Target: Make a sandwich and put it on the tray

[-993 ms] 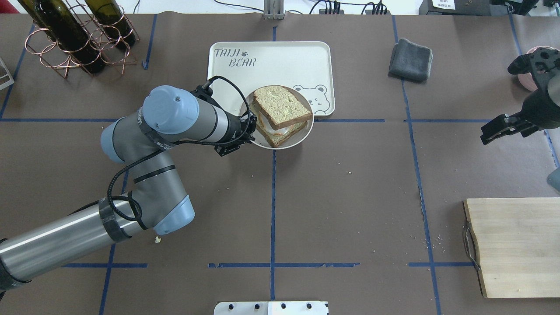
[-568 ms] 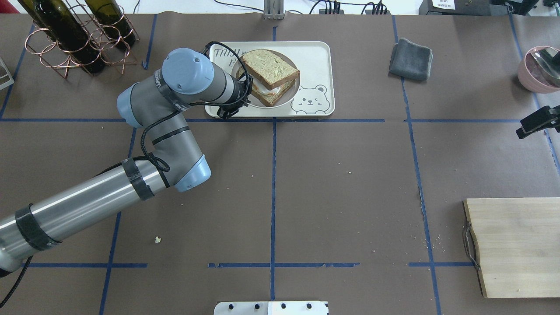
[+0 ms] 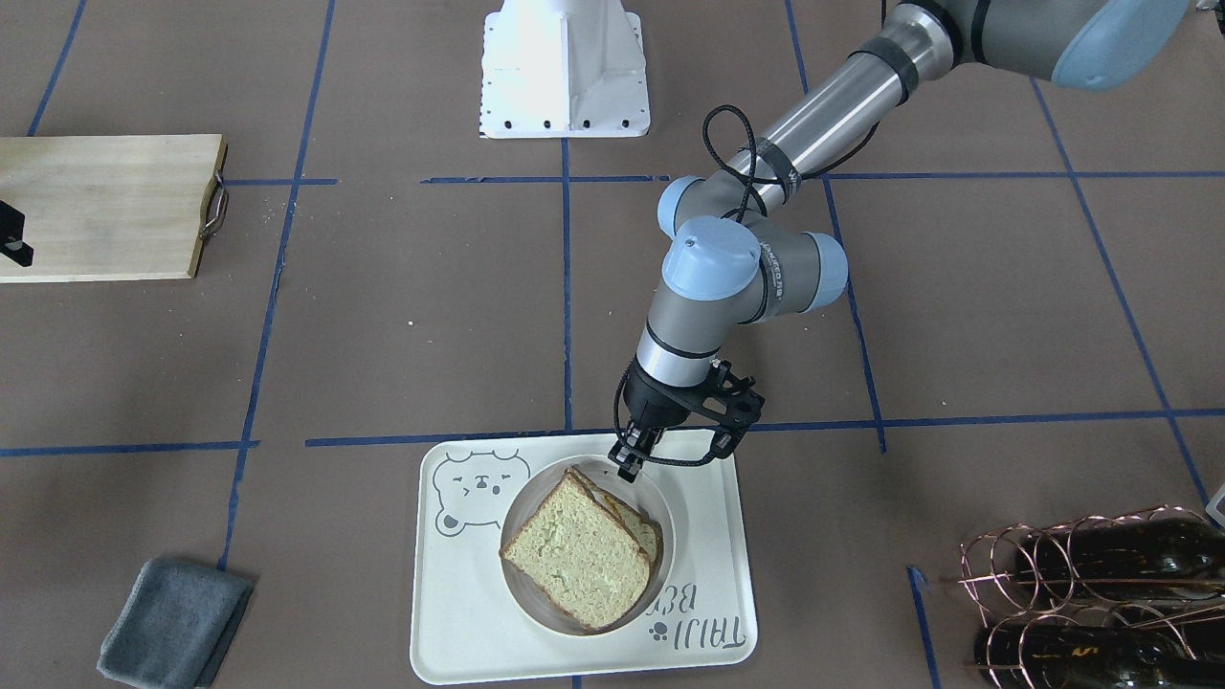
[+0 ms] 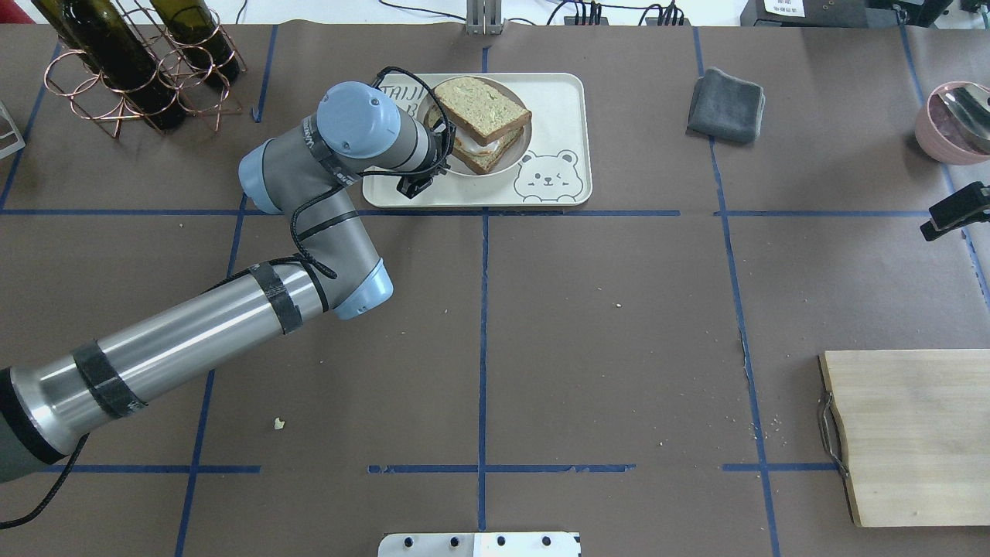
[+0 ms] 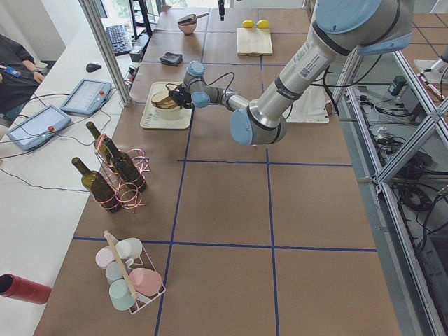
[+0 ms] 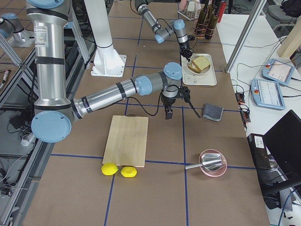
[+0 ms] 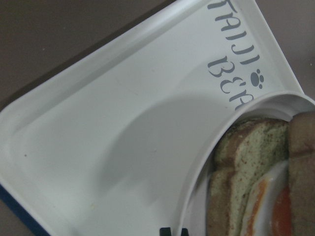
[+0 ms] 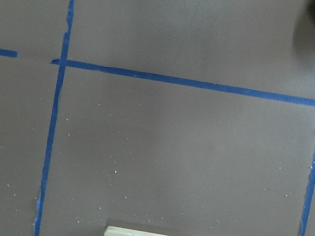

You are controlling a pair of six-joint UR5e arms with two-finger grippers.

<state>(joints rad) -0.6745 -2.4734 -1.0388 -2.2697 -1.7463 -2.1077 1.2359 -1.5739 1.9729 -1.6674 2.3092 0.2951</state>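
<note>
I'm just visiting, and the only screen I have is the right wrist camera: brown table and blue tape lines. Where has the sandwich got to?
Observer: The sandwich lies on a round white plate, at the cream tray with the bear drawing.
Visitor: Is anything holding that plate?
Observer: Yes, the left arm's fingers pinch its rim. I cannot tell whether the plate rests on the tray yet.
Visitor: What's the filling?
Observer: The left wrist camera shows a fried egg, white with an orange yolk, at the sandwich's open edge.
</note>
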